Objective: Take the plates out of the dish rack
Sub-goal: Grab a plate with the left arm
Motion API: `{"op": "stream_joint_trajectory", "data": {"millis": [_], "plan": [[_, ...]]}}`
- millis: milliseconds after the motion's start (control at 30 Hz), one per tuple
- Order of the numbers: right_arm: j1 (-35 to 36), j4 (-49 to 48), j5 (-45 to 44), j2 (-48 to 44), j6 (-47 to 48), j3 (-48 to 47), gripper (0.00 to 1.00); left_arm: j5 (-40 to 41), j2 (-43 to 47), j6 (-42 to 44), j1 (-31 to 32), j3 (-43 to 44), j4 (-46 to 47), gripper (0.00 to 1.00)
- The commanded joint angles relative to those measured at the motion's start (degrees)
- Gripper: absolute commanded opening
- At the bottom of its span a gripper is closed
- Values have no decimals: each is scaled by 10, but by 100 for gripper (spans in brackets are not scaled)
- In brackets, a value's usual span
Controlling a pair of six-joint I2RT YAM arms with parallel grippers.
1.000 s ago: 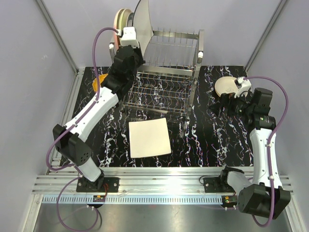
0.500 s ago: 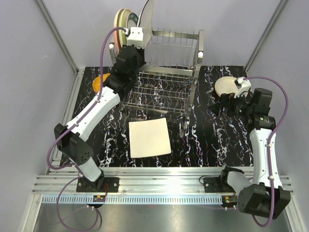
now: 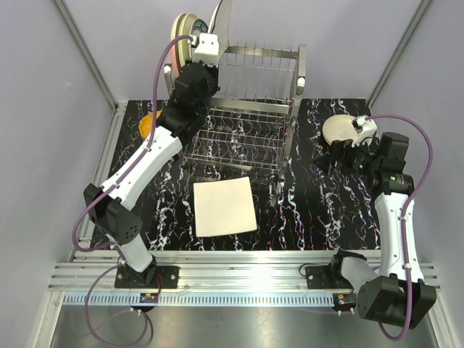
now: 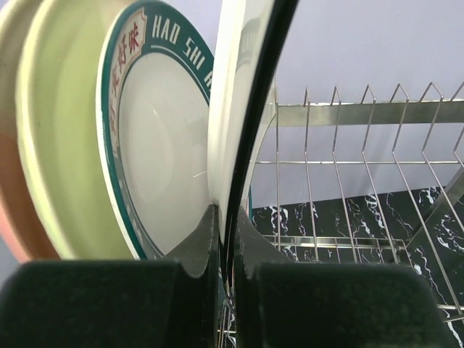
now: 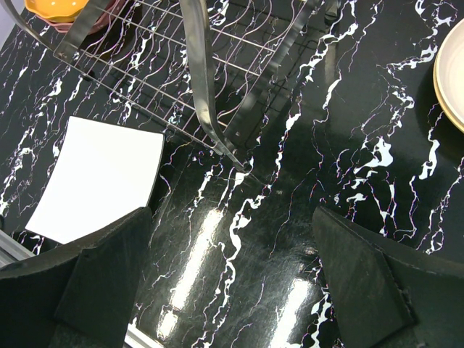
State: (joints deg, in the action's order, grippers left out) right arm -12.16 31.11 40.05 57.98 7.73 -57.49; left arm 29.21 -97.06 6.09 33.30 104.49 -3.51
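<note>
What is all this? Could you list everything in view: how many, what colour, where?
dish rack: one, chrome wire, back middle of the table.
plates in the rack: at least three, teal-rimmed white, cream, pinkish, upright at its upper left end.
held plate: one, white with dark rim, upright beside those.
square plate: one, cream, flat in front of the rack.
round plates: two, whitish on yellowish, stacked, flat right of the rack.
orange plate: one, orange, left of the rack, partly hidden.
table: one, black with white veins.
left gripper: one, black, shut on the held plate.
right gripper: one, black, open, above the table near the round plates.
</note>
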Motion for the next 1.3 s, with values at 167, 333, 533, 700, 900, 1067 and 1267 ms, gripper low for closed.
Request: {"op": "stream_joint_trajectory", "data": {"millis": [167, 333, 533, 700, 900, 1067, 1267], "plan": [[-1, -22, -1, -11, 8, 0, 100, 51, 21, 63, 1, 73, 167, 0], [-1, -23, -2, -10, 10, 2, 100, 53, 19, 78, 3, 85, 171, 0], [-1, -23, -2, -9, 10, 2, 100, 61, 15, 101, 5, 95, 184, 0], [-1, -23, -3, -10, 11, 2, 100, 59, 15, 101, 5, 101, 181, 0], [-1, -24, -5, -10, 12, 2, 100, 54, 19, 70, 5, 106, 170, 0], [-1, -24, -7, -11, 13, 3, 100, 53, 20, 35, 5, 113, 165, 0], [-1, -24, -8, -14, 14, 3, 100, 46, 22, 15, 5, 130, 156, 0]]}}
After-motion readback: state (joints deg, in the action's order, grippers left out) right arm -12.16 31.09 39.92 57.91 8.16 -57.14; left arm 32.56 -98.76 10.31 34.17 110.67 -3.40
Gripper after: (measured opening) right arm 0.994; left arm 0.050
